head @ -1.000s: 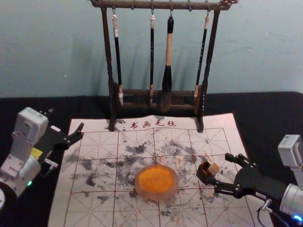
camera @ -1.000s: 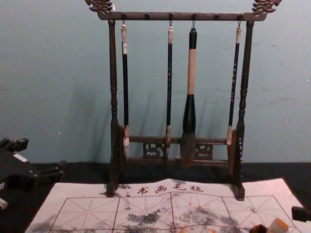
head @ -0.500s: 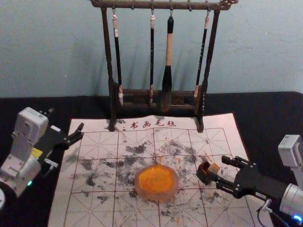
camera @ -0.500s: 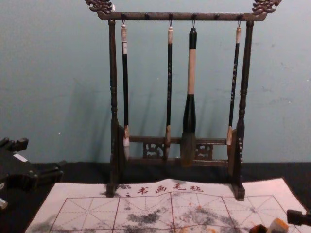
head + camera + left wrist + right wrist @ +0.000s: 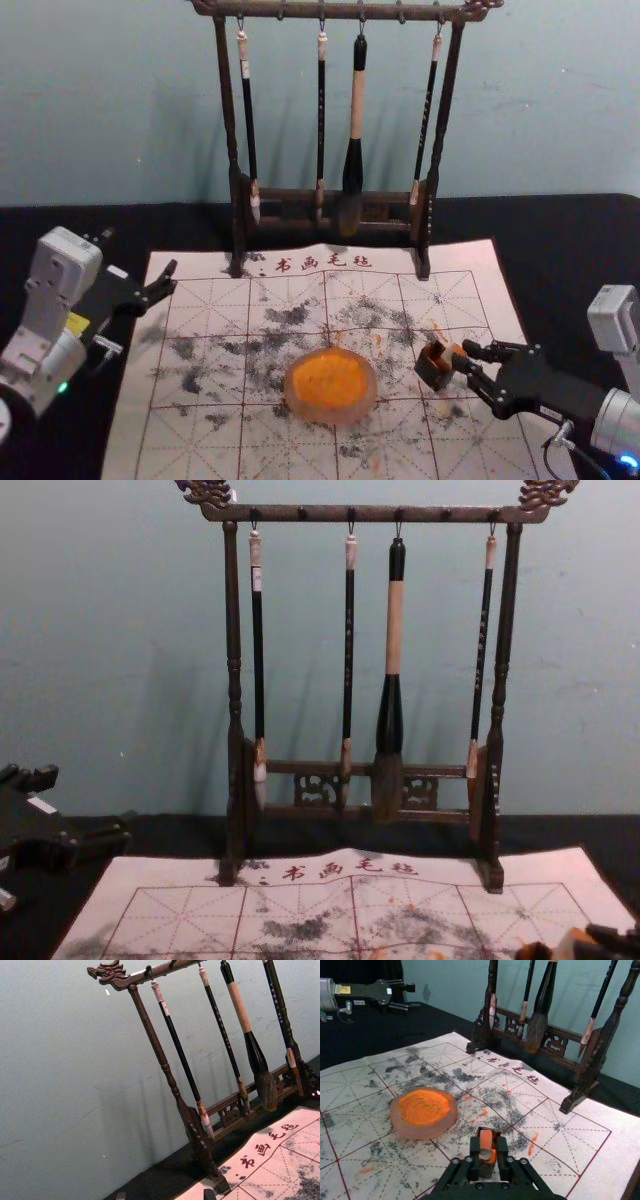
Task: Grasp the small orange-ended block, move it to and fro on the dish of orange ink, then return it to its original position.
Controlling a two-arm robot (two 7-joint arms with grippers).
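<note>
Right gripper [image 5: 464,355] has narrowed from wide, now holding the block [image 5: 485,1143] in its dark holder [image 5: 433,371], near the mat's [image 5: 490,300] right edge. We judge lifting toward the dish [image 5: 331,411] next. Left gripper [image 5: 174,277]: parked, wide, left edge.

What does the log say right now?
right fingers: closed around block | block: at small dark holder | ink dish: on mat, apart from block | left fingers: open

"书画毛毡" characters [image 5: 323,263] on the mat [image 5: 200,445].
</note>
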